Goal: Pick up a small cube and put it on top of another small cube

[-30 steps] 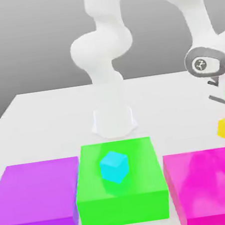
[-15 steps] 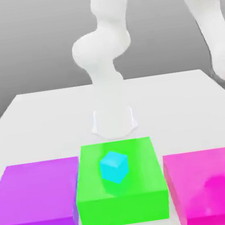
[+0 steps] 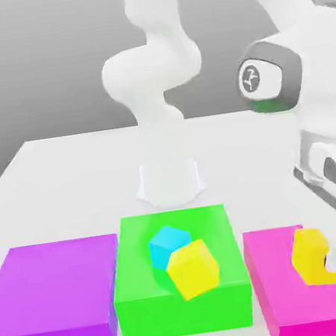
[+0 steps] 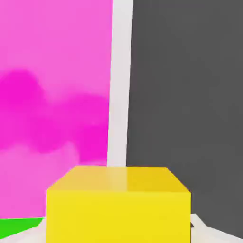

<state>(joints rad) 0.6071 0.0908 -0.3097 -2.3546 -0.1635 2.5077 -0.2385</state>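
A simulated white robot arm reached over a white table [image 3: 60, 179] that carried three flat coloured blocks in a row: a purple block [image 3: 57, 292] at the exterior view's left, a green block [image 3: 183, 304] in the middle and a magenta block [image 3: 283, 298] at the exterior view's right. The task appeared to be partly done. The pick-up was finished, because the yellow cube [image 3: 311, 252] was off the table and hung in the air above the magenta block. The stacking was not yet done. The target, the cyan cube [image 3: 165, 243], sat on top of the green block, well apart from the carried cube, toward the exterior view's left. What seemed to be left was to carry the yellow cube across to the green block, line it up over the cyan cube, lower it and let go. The pincer [image 3: 325, 265] pointed downward with its fingers pressed against opposite sides of the yellow cube, pinching it and touching nothing else. In the hand view the yellow cube [image 4: 118, 204] sat close to the camera, with the magenta block [image 4: 52, 95] below it, a strip of white table [image 4: 121, 80] beside that, and a corner of the green block [image 4: 16, 227]. A second yellow cube [image 3: 193, 269], tilted on a corner, showed over the green block, overlapping the front of the cyan cube. Whether it rested there or touched the cyan cube could not be told.
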